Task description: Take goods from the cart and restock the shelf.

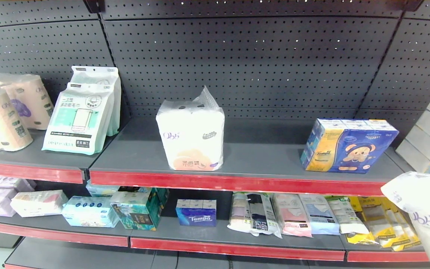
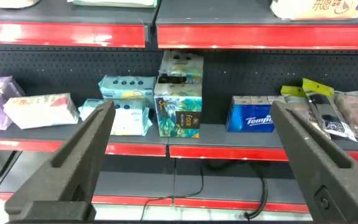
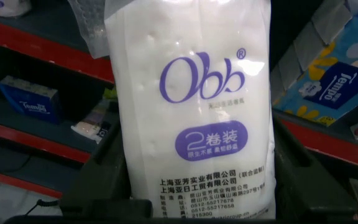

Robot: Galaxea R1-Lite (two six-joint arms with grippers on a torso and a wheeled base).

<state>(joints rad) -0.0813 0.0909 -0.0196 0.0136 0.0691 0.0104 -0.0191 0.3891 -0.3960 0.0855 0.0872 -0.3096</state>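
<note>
Where grey red-edged shelf (image 1: 267,149) meets black pegboard (image 1: 256,63), left jaws spread, right jaws pinching white roll pack (image 3: 191,106)

The left pincer (image 2: 191,107) has its two dark grey foam-faced fingers (image 2: 82,155) spread wide apart. Beyond them, on a grey metal shelf with red front strips (image 2: 229,152), an upright teal patterned carton (image 2: 178,112) stands between pale blue soft tissue packs (image 2: 126,102) and a small dark blue tissue pack (image 2: 250,115). A black cable (image 2: 229,171) lies on the level below.
</note>
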